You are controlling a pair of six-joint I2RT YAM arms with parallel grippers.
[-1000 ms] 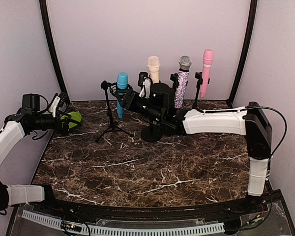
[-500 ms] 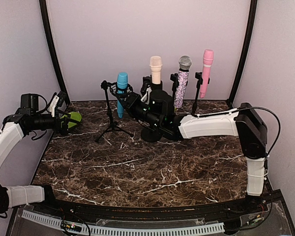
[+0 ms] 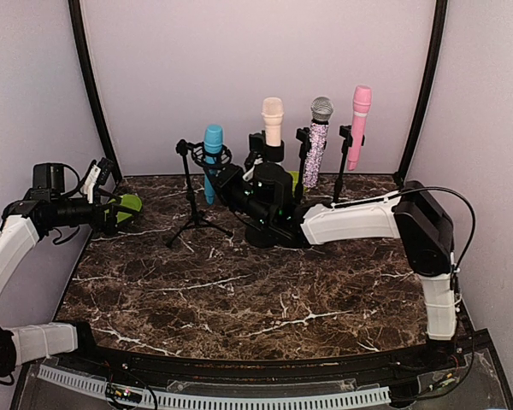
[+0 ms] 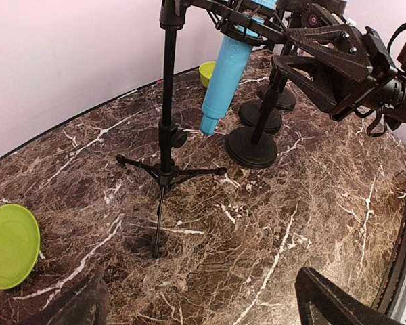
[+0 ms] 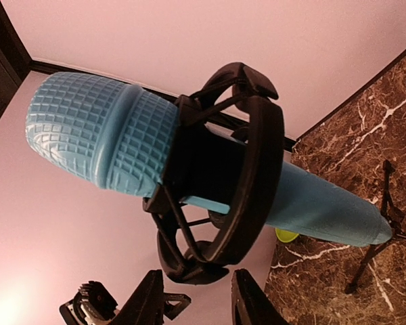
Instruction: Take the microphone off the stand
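Currently the blue ribbed microphone (image 5: pixel 108 139) sits clipped in a black ring mount (image 5: pixel 265 162) atop a spindly black tripod (image 4: pixel 166 135), upper centre-left of the overhead view. With the right fingers (image 5: pixel 149 298) apart, pinching nothing, just short of it, a skewed pull could topple the tripod.

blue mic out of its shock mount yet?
No, in the right wrist view the blue microphone sits seated through the black shock mount, whose ring wraps around its body.
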